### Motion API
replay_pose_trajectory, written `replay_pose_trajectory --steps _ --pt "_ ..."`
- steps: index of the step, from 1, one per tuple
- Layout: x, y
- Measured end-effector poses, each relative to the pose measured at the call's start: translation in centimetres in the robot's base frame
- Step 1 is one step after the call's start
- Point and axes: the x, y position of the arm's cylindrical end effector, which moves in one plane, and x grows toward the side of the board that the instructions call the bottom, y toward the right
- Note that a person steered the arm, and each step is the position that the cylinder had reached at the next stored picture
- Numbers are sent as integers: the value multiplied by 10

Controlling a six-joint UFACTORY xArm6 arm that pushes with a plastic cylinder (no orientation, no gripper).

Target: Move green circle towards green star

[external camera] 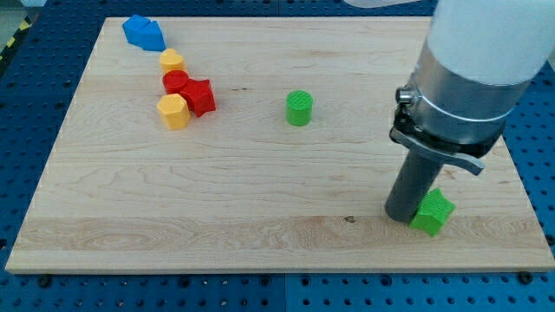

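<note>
Two green blocks matter here: the green circle point(299, 108) sits alone near the board's middle, and the green star point(433, 212) lies toward the view's bottom right, touching the rod's tip point(404, 215). No claw exists to spread or pinch; only a bare rod. The circle looks light, rigid and likely to slide easily, so pushing squarely on its upper-left side seems best.

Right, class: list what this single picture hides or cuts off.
1. My tip: whether it touches the green star beside it cannot be told.
2. Green star: its left edge is covered by the rod.
3. Arm: cut off by the view's top.
4. Red circle: partly behind the red star.
</note>
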Motion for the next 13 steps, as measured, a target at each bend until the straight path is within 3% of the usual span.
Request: replay_pose_trajectory --steps 3,7,12,13 --pt "8 53" --pt "1 -35" --pt "-159 -87" --pt "-171 -98"
